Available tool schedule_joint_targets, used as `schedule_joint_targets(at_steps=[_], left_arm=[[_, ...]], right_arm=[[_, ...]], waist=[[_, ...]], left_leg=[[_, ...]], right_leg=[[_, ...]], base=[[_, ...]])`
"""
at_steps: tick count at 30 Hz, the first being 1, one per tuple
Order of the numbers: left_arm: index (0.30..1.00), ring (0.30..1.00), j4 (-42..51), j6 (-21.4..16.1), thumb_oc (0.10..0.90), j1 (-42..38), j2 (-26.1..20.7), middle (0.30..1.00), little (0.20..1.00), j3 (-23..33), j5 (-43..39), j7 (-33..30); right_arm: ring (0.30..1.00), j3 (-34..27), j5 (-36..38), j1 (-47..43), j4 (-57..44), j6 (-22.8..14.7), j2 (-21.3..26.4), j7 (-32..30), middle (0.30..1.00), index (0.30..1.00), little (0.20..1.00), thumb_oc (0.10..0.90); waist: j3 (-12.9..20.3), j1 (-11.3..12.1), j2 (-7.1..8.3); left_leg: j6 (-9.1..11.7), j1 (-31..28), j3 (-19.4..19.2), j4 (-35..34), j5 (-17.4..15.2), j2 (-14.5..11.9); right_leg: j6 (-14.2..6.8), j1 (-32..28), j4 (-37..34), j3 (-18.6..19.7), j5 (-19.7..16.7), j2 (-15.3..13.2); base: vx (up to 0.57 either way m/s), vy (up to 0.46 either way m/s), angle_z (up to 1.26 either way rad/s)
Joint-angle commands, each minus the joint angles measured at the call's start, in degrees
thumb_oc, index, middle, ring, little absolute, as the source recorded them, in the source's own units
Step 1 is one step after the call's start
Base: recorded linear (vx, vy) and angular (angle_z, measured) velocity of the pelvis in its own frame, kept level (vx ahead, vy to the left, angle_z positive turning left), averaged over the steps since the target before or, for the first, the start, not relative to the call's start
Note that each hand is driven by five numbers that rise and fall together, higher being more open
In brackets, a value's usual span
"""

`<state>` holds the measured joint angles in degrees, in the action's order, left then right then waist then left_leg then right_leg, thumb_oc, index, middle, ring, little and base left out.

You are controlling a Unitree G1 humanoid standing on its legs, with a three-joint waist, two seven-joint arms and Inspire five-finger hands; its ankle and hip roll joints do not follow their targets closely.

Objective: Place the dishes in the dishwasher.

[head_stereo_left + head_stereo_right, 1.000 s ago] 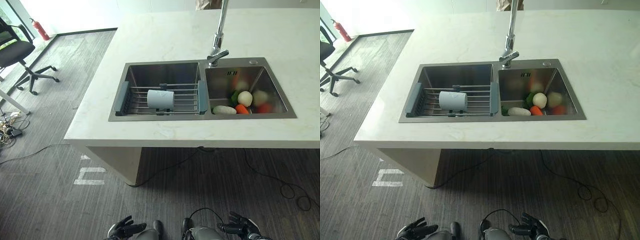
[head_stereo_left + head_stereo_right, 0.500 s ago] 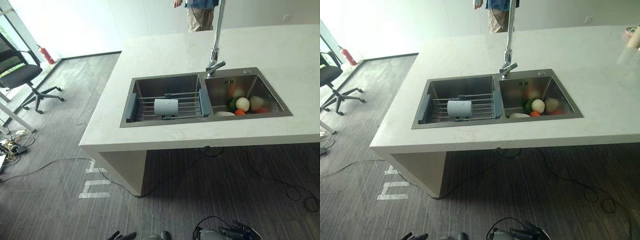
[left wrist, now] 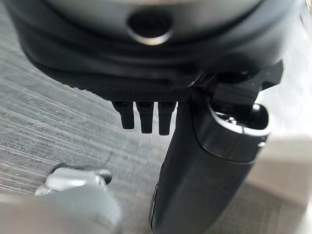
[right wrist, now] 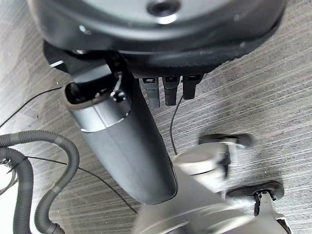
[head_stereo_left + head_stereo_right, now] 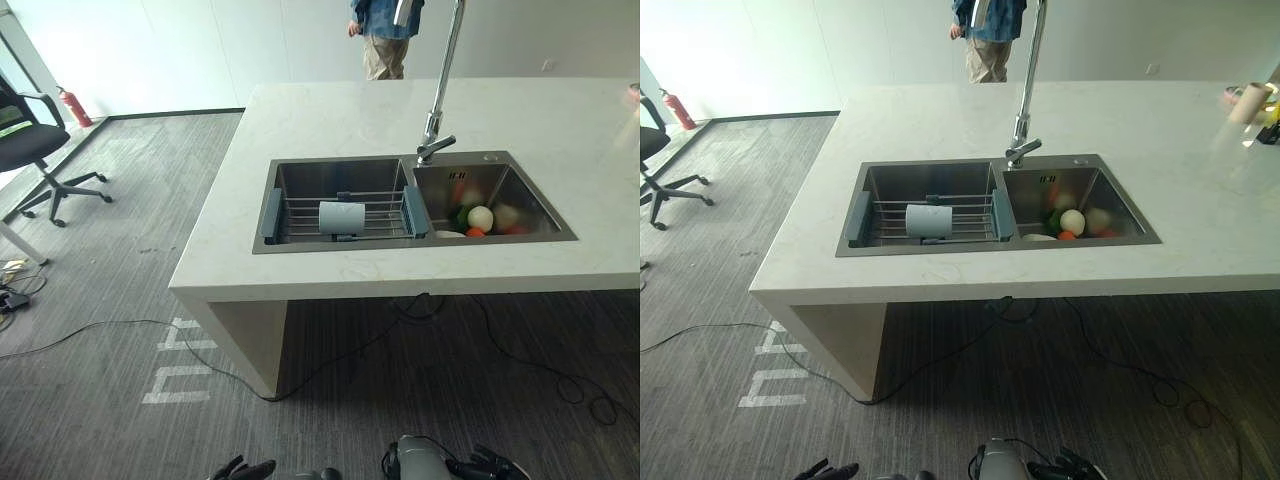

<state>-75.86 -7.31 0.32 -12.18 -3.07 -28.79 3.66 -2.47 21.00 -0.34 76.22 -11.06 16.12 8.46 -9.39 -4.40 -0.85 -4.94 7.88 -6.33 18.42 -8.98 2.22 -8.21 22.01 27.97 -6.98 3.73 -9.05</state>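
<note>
The robot's left hand point(image 5: 245, 468) hangs low over grey striped carpet, fingers relaxed and empty. Well ahead, a pale blue cup point(image 5: 341, 217) lies on its side across a wire rack point(image 5: 300, 213) in the left basin of a steel sink point(image 5: 270, 246), long axis running left to right. A few vegetables point(image 5: 480, 217) lie in the right basin beneath a tall chrome tap point(image 5: 441, 90). The right hand point(image 5: 488, 466), equally slack and empty, is about as far from the cup.
</note>
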Motion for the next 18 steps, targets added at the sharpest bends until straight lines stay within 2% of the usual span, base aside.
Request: schedule_joint_targets(at_steps=[1,3,4,5,6,7,8,9,10,13,14,16,18], left_arm=[[0.9,0.9,0.84,0.78,0.8,-0.45,-1.33,0.9,0.9,2.58,-1.28,0.15],[0.9,0.9,0.93,0.64,0.8,-0.4,-0.83,0.9,0.9,2.72,-2.7,-0.05],[0.9,0.9,1.98,0.33,0.8,-0.23,-0.17,0.9,0.9,2.91,0.25,-0.46],[0.9,0.9,2.47,-0.02,0.8,-0.32,-0.02,0.9,0.9,2.83,2.01,-0.54],[0.9,0.9,3.61,-0.24,0.8,-0.87,0.05,0.9,0.9,0.85,3.42,-0.64],[0.9,0.9,3.84,0.5,0.8,-1.08,0.0,0.9,0.9,0.47,1.72,-0.62],[0.9,0.9,3.62,1.01,0.8,-1.34,-0.17,0.9,0.9,0.47,1.72,-0.12],[0.9,0.9,3.4,1.71,0.8,-1.61,-0.36,0.9,0.9,0.53,1.95,0.3],[0.9,0.9,3.23,2.75,0.8,-2.33,-0.38,0.9,0.9,0.36,1.86,-0.2],[0.9,0.9,2.1,3.17,0.8,-2.71,0.01,0.9,0.9,1.0,1.66,-0.96],[0.9,0.9,1.74,3.23,0.8,-2.24,-0.39,0.9,0.9,1.81,0.81,-1.92],[0.9,0.9,1.55,3.89,0.8,-1.84,-0.8,0.9,0.9,3.03,0.04,-1.92],[0.9,0.9,-0.01,2.92,0.8,-0.22,-1.41,0.9,0.9,5.02,-0.37,-0.68]], right_arm=[[0.9,-0.04,1.29,-2.83,-0.8,-0.58,1.12,-0.4,0.9,0.9,0.9,0.8],[0.9,0.03,-1.79,-2.11,0.48,-1.65,0.92,-0.04,0.9,0.9,0.9,0.8],[0.9,0.87,-5.06,-1.43,-0.04,-2.16,0.82,-1.07,0.9,0.9,0.9,0.8],[0.9,1.24,-4.72,-1.25,-0.39,-1.98,0.89,-1.74,0.9,0.9,0.9,0.8],[0.9,1.47,-1.78,-0.89,-1.15,-1.44,2.39,-2.16,0.9,0.9,0.9,0.8],[0.9,1.1,-2.67,-1.3,-1.38,-1.67,3.55,-1.33,0.9,0.9,0.9,0.8],[0.9,1.04,-2.96,-1.33,-1.41,-2.12,3.95,-0.85,0.9,0.9,0.9,0.8],[0.9,1.06,-2.79,-1.31,-1.66,-2.32,4.2,-0.73,0.9,0.9,0.9,0.8],[0.9,1.2,-1.72,-1.36,-1.94,-2.28,4.15,-0.97,0.9,0.9,0.9,0.8],[0.9,0.55,4.14,-1.47,-2.2,-1.8,3.8,-1.32,0.9,0.9,0.9,0.8],[0.9,-0.32,2.61,-0.7,-2.67,-1.78,3.52,-0.16,0.9,0.9,0.9,0.8],[0.9,-0.08,-0.32,-0.33,-2.45,-2.61,2.97,-0.36,0.9,0.9,0.9,0.8],[0.9,-0.35,2.07,0.46,-1.19,-2.23,2.13,-0.36,0.9,0.9,0.9,0.8]], waist=[[-2.96,-0.73,-0.37],[-2.05,-0.67,0.88],[-2.43,0.17,2.64],[-2.47,0.87,3.66],[-3.81,2.78,4.26],[-4.16,2.78,1.82],[-4.47,2.81,0.8],[-4.8,2.84,0.56],[-4.49,2.53,0.22],[-2.84,2.45,-0.55],[-1.55,2.0,-0.75],[-0.97,2.03,-0.68],[-0.12,2.41,-0.49]], left_leg=[[3.44,-6.29,2.7,-1.23,-7.93,-2.9],[4.74,-7.54,0.58,-1.23,-7.46,-4.56],[5.25,-9.29,-1.58,-1.23,-3.55,-5.17],[5.37,-8.79,-1.69,-1.23,-0.36,-4.63],[5.55,-3.45,-1.16,0.69,2.91,-3.43],[6.48,0.11,-1.12,-1.23,1.94,-4.9],[7.37,2.97,-1.0,-1.23,3.0,-6.29],[7.79,5.02,-0.48,-1.23,4.26,-7.05],[8.16,4.94,-1.74,-1.23,4.19,-8.63],[8.49,4.95,-0.95,-1.23,2.21,-8.63],[8.8,3.88,-0.99,-1.23,0.17,-8.38],[8.8,3.32,-1.33,-1.23,-0.65,-8.11],[8.24,2.2,-1.33,-1.23,-1.91,-7.55]], right_leg=[[-0.35,-7.25,-10.78,-0.52,-4.16,0.15],[0.47,-8.88,-10.78,-0.32,-0.71,0.61],[1.42,-12.34,-10.78,1.56,1.61,0.9],[1.97,-13.19,-10.78,2.6,2.22,0.79],[3.1,-15.59,-10.78,3.18,3.79,1.18],[2.56,-15.76,-10.78,1.25,4.38,1.84],[2.54,-16.15,-10.78,0.52,4.84,2.01],[2.68,-16.56,-10.78,0.53,5.07,1.94],[2.38,-16.44,-10.78,-0.52,5.78,1.52],[1.42,-15.25,-10.78,-2.17,5.75,0.02],[0.73,-14.19,-10.78,-3.59,5.32,-1.58],[0.37,-13.96,-10.78,-4.17,5.19,-2.38],[-0.14,-14.24,-10.78,-4.34,5.32,-3.14]], base=[[0.17,-0.45,-0.15],[0.25,-0.449,-0.05],[0.28,-0.396,0.0],[0.31,-0.4,0.11],[0.17,-0.034,0.24],[0.13,0.117,0.45],[0.07,0.245,0.38],[0.07,0.189,0.3],[0.1,0.194,0.03],[0.12,0.2,-0.46],[0.09,0.139,-0.43],[0.07,0.098,-0.03],[0.08,0.066,0.02]])
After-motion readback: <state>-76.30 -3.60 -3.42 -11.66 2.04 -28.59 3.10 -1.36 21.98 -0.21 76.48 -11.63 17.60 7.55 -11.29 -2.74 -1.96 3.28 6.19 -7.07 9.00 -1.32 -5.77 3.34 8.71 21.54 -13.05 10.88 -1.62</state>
